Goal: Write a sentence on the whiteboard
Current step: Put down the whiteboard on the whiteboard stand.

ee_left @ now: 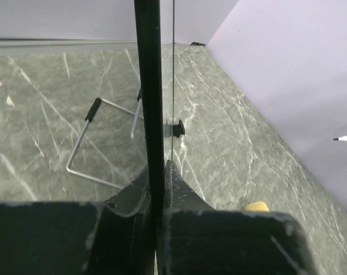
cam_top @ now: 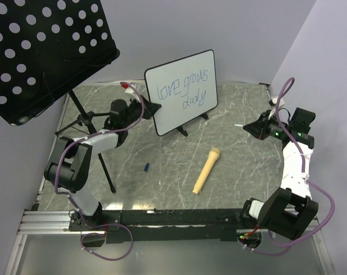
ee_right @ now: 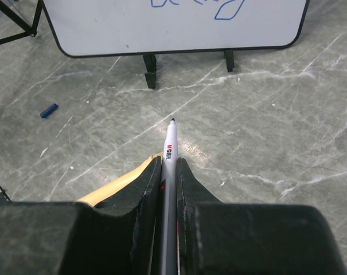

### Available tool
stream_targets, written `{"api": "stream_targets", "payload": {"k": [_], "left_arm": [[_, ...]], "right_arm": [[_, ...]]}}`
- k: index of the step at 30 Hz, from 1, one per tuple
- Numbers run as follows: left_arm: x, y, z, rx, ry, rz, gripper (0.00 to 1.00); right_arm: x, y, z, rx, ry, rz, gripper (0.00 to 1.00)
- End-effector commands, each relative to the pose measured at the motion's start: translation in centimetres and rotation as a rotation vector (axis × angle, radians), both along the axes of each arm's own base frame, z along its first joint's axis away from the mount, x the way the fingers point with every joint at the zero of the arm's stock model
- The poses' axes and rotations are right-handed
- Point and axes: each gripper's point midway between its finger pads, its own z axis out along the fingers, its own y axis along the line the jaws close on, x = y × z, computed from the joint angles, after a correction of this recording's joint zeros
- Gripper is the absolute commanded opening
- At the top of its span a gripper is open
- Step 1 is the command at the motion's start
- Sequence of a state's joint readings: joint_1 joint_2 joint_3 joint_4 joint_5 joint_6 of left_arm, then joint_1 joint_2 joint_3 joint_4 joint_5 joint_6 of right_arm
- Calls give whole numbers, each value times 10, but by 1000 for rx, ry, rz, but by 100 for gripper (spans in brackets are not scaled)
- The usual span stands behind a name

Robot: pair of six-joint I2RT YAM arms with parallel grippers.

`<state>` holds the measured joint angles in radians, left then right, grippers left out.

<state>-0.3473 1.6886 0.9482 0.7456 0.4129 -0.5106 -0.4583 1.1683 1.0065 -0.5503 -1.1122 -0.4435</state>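
Left hand [cam_top: 142, 106] pinches the whiteboard [cam_top: 168, 117] by its left edge. Right hand [ee_right: 168, 166] clamped on marker [ee_right: 171, 140], tip facing board, well apart.

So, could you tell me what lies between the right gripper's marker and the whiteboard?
Nothing: from the marker in the right gripper to the whiteboard there is only bare table, as the right wrist view shows.

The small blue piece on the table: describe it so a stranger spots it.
Find the whiteboard standing on the grey table. In front of its left end lies the small blue piece. It is tiny and dark blue, unlike the long tan cylinder nearby.
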Motion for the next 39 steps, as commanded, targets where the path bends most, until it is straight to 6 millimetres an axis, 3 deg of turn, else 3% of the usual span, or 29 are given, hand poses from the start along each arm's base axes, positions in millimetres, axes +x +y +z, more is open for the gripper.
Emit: {"api": "stream_targets", "payload": {"k": [1, 19, 26, 39], "left_arm": [[-11, 9, 34, -63, -156, 24, 1], [-40, 12, -26, -115, -90, 66, 2], [-46, 9, -53, -104, -46, 50, 8], [-42, 7, -82, -104, -2, 49, 20]], "right_arm": [[-1, 3, 2, 9, -26, 31, 0], [-2, 4, 3, 12, -27, 35, 0], [-2, 4, 2, 13, -26, 36, 0], [-3, 4, 3, 14, -29, 37, 0]]}}
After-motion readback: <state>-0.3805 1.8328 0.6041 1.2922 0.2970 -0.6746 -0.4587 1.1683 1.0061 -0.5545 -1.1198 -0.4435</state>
